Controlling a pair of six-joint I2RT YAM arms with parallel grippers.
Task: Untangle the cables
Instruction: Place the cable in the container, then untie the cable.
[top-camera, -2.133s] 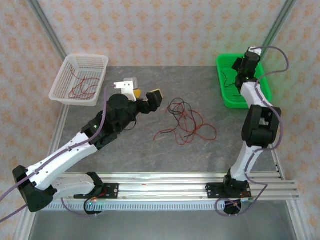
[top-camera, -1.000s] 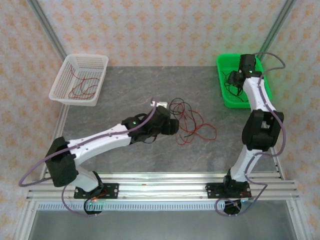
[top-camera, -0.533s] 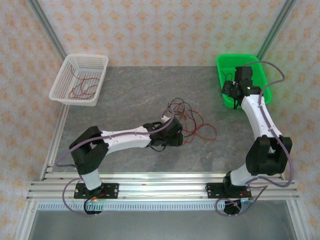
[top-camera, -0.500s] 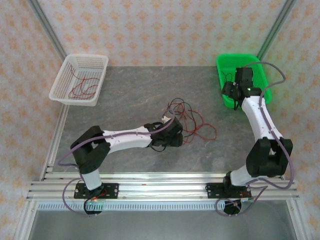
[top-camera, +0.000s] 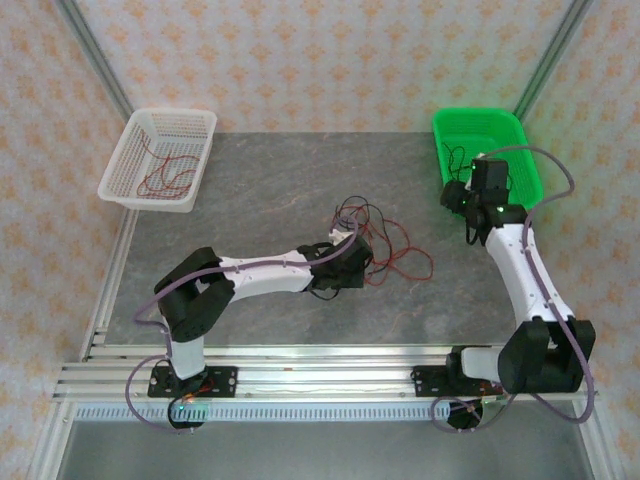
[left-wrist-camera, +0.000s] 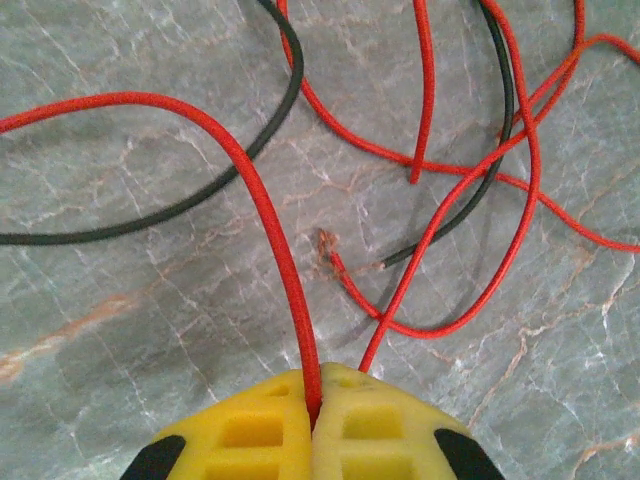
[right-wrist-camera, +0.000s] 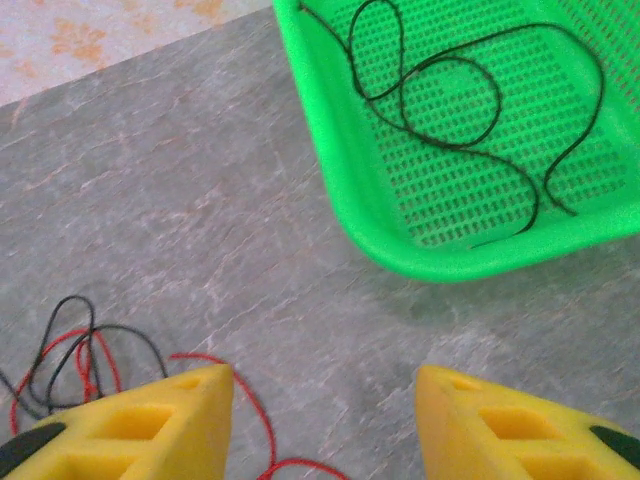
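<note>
Seen from above, the cables (top-camera: 378, 238) lie as a loose red-and-black tangle mid-table, and they look feather-light, limp and springy, best pinched on one strand clear of the crossings. In the left wrist view, the left gripper (left-wrist-camera: 313, 395) is clamped on a single red cable (left-wrist-camera: 265, 220) that crosses a black cable (left-wrist-camera: 285, 110). In the right wrist view, the right gripper (right-wrist-camera: 325, 420) hangs half-spread and empty near the green basket (right-wrist-camera: 335, 180). No writing is legible.
</note>
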